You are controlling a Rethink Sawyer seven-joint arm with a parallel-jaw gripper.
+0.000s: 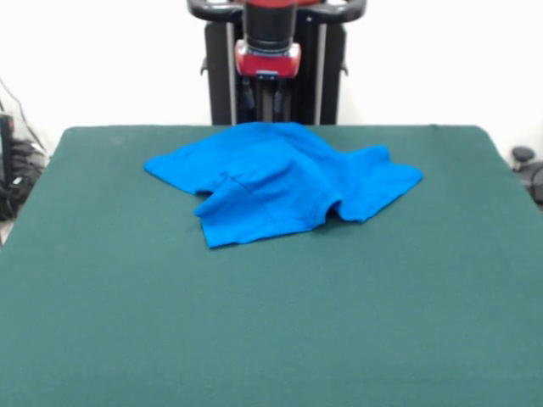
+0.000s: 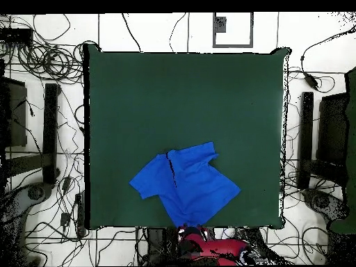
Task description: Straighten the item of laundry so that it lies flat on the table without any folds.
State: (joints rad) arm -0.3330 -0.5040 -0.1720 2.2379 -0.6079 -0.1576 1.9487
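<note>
I see the arm drawn back at the tabletop's (image 1: 254,339) edge, its red and black wrist hanging straight down. The end effector (image 1: 267,95) sits just behind the shirt (image 1: 276,182), above the table's rim; I cannot tell whether its fingers are apart or together, as they blur into the dark pedestal behind.

Directly in front of the end effector and below it, the shirt lies near that edge of the tabletop, its rear hem almost at the rim in the overhead view (image 2: 186,186). Beyond the shirt, away from the end effector, most of the green felt lies bare, with wide room on both sides too.

The shirt is bright blue, crumpled and not flat: both sleeves stick out from the body, a ridge runs across the middle, and the collar area puckers upward.
</note>
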